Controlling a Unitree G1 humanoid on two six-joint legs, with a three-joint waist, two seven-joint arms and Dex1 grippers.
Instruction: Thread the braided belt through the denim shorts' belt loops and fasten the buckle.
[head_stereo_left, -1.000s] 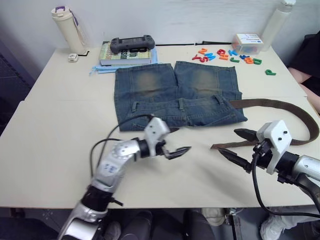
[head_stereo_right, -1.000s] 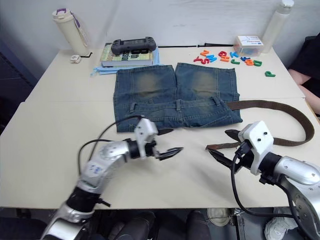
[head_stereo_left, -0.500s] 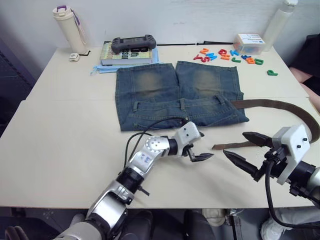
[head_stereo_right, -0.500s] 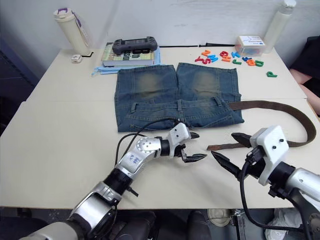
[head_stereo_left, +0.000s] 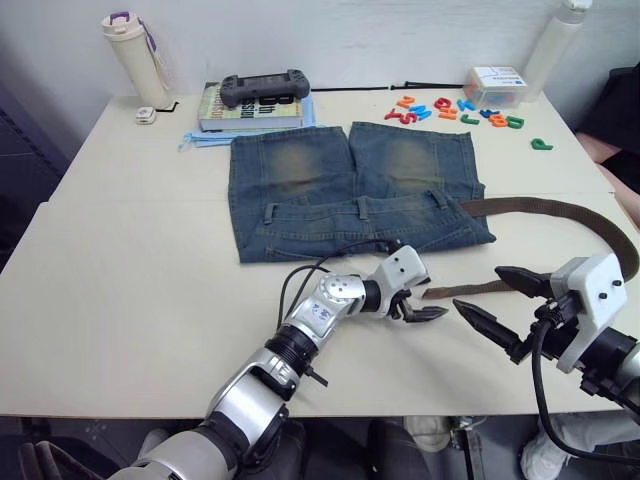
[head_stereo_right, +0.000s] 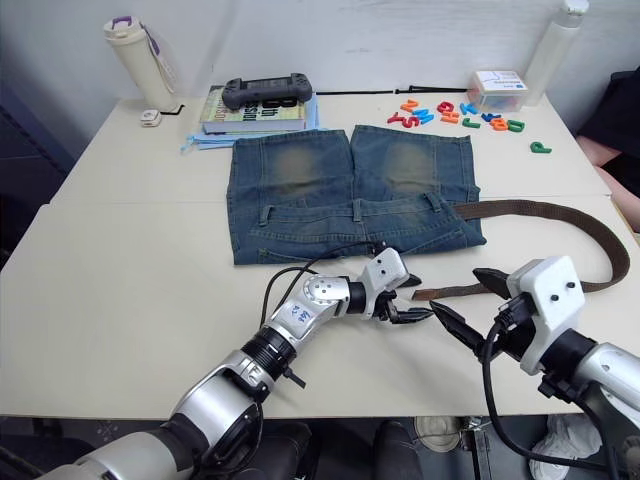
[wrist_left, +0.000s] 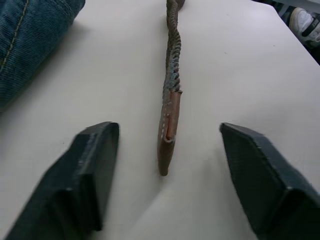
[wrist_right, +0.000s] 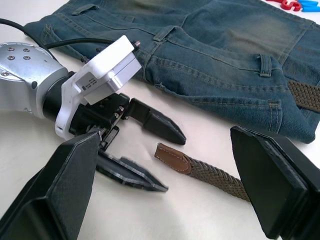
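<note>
The denim shorts (head_stereo_left: 350, 190) lie flat mid-table, with the waistband and its belt loops (head_stereo_left: 361, 207) towards me. From the waistband's right end the braided belt (head_stereo_left: 600, 222) curves right and back to a tan leather tip (wrist_left: 167, 135) on the bare table. The buckle is hidden. My left gripper (head_stereo_left: 430, 302) is open, low over the table, with one finger on each side of that tip. Just to its right my right gripper (head_stereo_left: 477, 289) is open too, and the strap (wrist_right: 215, 175) runs towards the gap between its fingers.
At the back stand a book with a game controller (head_stereo_left: 265, 88) on it, a white flask (head_stereo_left: 133, 55), coloured letters (head_stereo_left: 455, 108), a small box (head_stereo_left: 494, 84) and a white bottle (head_stereo_left: 553, 42). A person's arm (head_stereo_left: 600, 150) shows at the right edge.
My left gripper has swept right along the table, from in front of the shorts to the belt's tip. My right gripper has drawn back a little to the right.
</note>
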